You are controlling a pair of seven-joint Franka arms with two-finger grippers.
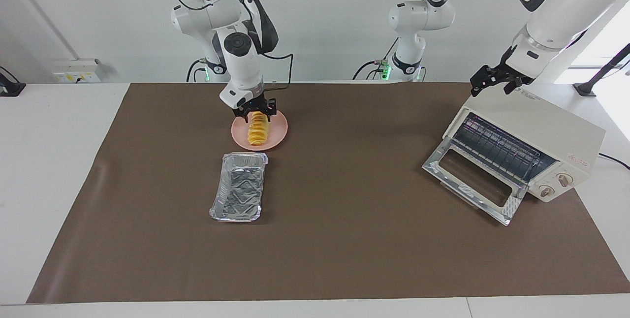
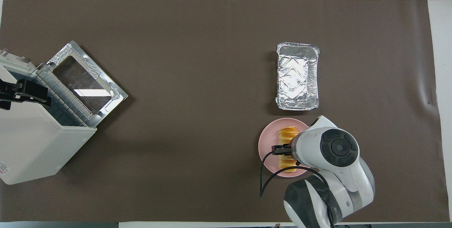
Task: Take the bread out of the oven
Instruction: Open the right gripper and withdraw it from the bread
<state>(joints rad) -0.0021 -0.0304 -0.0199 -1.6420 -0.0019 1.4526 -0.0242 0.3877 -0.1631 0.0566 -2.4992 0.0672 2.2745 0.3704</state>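
The bread (image 1: 257, 131) lies on the round pink plate (image 1: 279, 133), toward the right arm's end of the table. My right gripper (image 1: 256, 111) is low over the middle of the bread; in the overhead view (image 2: 286, 149) the arm's wrist covers part of the bread (image 2: 287, 133). The cream-white oven (image 1: 551, 131) stands at the left arm's end with its glass door (image 1: 472, 180) dropped open and its wire rack (image 1: 497, 148) bare. My left gripper (image 1: 489, 89) is open, hanging just above the oven's top edge. It also shows in the overhead view (image 2: 24, 92).
A crinkled silver foil tray (image 1: 239, 186) lies empty beside the plate, farther from the robots. A brown mat (image 1: 344, 239) covers the table. The oven's open door juts out over the mat in front of the oven.
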